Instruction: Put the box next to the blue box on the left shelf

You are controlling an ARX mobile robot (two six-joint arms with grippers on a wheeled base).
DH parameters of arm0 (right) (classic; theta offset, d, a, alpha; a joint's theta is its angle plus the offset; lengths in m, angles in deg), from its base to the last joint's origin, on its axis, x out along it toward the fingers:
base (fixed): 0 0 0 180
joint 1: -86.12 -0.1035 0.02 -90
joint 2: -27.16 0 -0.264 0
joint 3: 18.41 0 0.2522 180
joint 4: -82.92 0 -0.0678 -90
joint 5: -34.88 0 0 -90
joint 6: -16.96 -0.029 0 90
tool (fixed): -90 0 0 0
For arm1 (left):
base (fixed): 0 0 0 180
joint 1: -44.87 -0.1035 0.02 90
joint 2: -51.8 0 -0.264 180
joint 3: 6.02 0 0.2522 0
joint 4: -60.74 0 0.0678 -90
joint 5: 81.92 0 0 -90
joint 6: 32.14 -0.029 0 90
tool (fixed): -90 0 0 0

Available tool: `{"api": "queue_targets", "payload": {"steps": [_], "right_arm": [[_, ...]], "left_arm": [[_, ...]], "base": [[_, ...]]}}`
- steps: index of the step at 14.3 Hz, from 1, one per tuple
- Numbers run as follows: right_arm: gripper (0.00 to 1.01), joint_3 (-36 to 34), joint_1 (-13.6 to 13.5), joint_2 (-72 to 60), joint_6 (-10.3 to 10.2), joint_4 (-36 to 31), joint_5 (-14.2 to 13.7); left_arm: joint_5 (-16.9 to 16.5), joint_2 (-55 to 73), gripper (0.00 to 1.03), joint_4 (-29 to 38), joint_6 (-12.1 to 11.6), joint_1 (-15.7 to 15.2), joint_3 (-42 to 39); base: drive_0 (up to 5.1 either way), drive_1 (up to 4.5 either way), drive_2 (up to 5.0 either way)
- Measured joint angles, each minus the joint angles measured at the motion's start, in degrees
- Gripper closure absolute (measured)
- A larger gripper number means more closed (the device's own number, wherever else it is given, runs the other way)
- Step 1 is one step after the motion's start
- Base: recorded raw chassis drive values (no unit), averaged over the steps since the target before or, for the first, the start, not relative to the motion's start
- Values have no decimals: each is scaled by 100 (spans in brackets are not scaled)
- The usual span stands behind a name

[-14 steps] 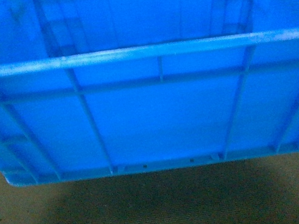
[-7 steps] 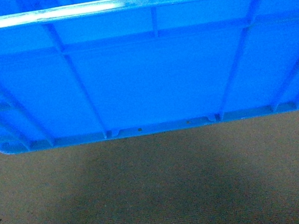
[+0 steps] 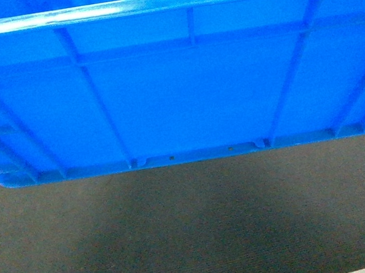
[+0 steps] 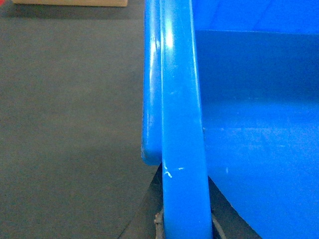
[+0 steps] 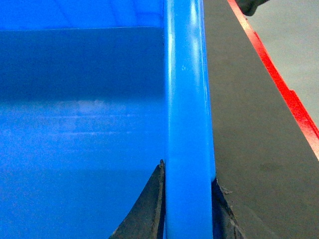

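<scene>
The box (image 3: 181, 82) fills the upper part of the head view, its near ribbed wall facing the camera and its base edge hanging clear above a dark grey carpeted floor (image 3: 197, 237), with a shadow under it; it looks lifted and carried between the two arms, though neither arm shows in the head view; in the left wrist view the left gripper (image 4: 184, 224) straddles the thick rim of the box's left wall, dark fingers showing on either side of it at the bottom of the picture, clenched on that rim; in the right wrist view the right gripper (image 5: 187, 214) does the same on the right wall's rim, one dark finger inside the box and one outside, pressed against the plastic; the inside of the box appears empty as far as can be seen; a red line (image 5: 279, 84) runs along the floor to the right of the box; neither the left shelf nor the other blue box is in sight in any view; so the step in hand seems to be transport, with placing not yet begun; the next move calls for bringing the shelf into view, keeping both grips level so the box does not tilt, then lowering it beside the other one.
</scene>
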Motion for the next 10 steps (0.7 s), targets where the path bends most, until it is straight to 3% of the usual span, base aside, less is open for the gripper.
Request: {"api": "queue_targets", "payload": {"steps": [10], "right_arm": [[83, -2, 4, 0, 0, -4, 2]], "left_arm": [[0, 0, 97, 2, 0, 2, 0]], "base": [[-172, -172, -172]]}}
